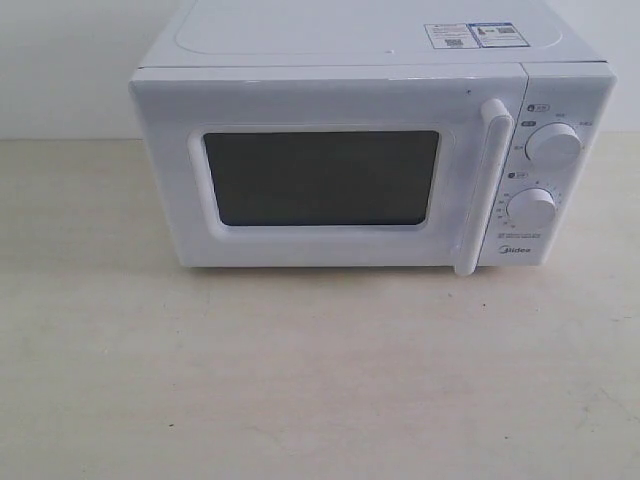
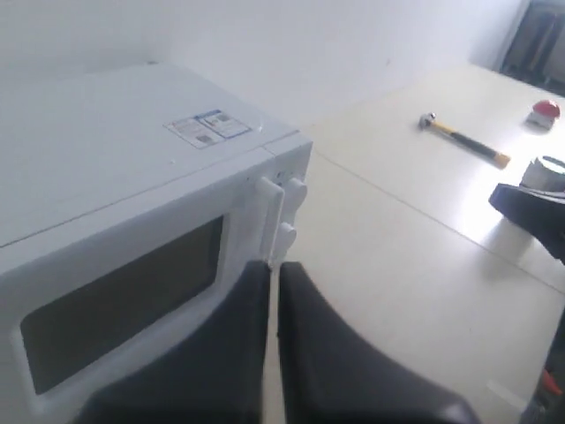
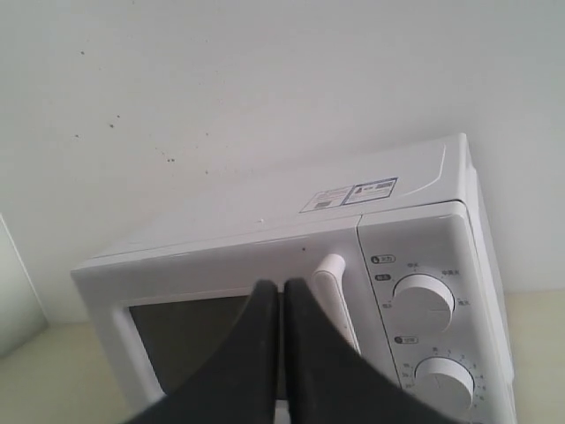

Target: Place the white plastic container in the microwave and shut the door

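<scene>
While the microwave (image 1: 370,90) is sitting on the pale table (image 1: 300,380) with its door (image 1: 320,180) lying flush shut, it is showing "Midea" (image 1: 515,254) printed under two round knobs (image 1: 553,145), one bar handle (image 1: 480,185), and two stickers (image 1: 470,35) on top, their print too fine to read. The left gripper (image 2: 274,269) and right gripper (image 3: 282,287) are each pressing their fingers together, gripping nothing.

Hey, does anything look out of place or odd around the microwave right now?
Nothing looks damaged or spilled; the microwave sits square, its door shut. One stray item: a hammer lying on the table, seen only in the left wrist view.
</scene>
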`<state>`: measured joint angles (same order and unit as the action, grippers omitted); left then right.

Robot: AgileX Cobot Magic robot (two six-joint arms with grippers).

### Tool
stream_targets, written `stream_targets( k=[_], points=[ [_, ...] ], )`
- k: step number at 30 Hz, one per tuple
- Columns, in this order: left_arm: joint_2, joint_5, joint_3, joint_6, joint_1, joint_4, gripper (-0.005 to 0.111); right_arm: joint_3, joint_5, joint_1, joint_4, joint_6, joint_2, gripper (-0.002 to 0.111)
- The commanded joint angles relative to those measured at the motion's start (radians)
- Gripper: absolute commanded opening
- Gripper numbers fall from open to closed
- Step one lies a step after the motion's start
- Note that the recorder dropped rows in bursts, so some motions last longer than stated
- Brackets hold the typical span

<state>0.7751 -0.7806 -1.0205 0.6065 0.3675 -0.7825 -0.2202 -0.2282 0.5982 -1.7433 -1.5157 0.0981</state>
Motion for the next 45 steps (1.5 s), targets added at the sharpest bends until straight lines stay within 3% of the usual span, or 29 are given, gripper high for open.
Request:
stream_targets(
  k=[1, 7, 10, 16, 18, 24, 29, 36, 42, 45],
  points=[
    [-0.111, 0.164, 0.108, -0.008, 0.003, -0.051, 0.004, 0.002, 0.008, -0.007, -0.001, 0.001, -0.007, 0.000],
    [-0.263, 0.252, 0.243, -0.008, 0.003, -0.059, 0.004, 0.002, 0.010, -0.007, -0.001, 0.001, -0.007, 0.000],
    [-0.366, 0.192, 0.335, -0.008, 0.003, -0.059, 0.004, 0.002, 0.008, -0.007, -0.001, -0.001, -0.007, 0.000],
    [-0.460, 0.081, 0.357, -0.002, 0.003, -0.046, 0.004, 0.002, 0.008, -0.007, -0.001, 0.000, -0.007, 0.000],
    [-0.509, 0.028, 0.338, -0.025, 0.003, 0.110, 0.004, 0.002, 0.009, -0.007, -0.001, 0.000, -0.007, 0.000],
    [-0.775, 0.093, 0.334, -0.310, 0.003, 0.443, 0.004, 0.002, 0.009, -0.007, -0.001, 0.000, -0.007, 0.000],
    [-0.775, 0.109, 0.307, -0.523, 0.003, 0.721, 0.004, 0.000, 0.013, -0.007, -0.001, 0.000, -0.007, 0.000],
    [-0.775, 0.122, 0.307, -0.577, 0.003, 0.920, 0.004, -0.001, 0.004, -0.007, -0.001, 0.000, -0.007, 0.000],
    [-0.775, 0.122, 0.337, -0.787, 0.001, 1.124, 0.004, -0.001, 0.008, -0.007, -0.001, 0.000, -0.007, 0.000],
    [-0.775, 0.128, 0.405, -0.879, -0.033, 1.204, 0.004, -0.001, 0.008, -0.007, -0.001, 0.000, -0.007, 0.000]
  ],
)
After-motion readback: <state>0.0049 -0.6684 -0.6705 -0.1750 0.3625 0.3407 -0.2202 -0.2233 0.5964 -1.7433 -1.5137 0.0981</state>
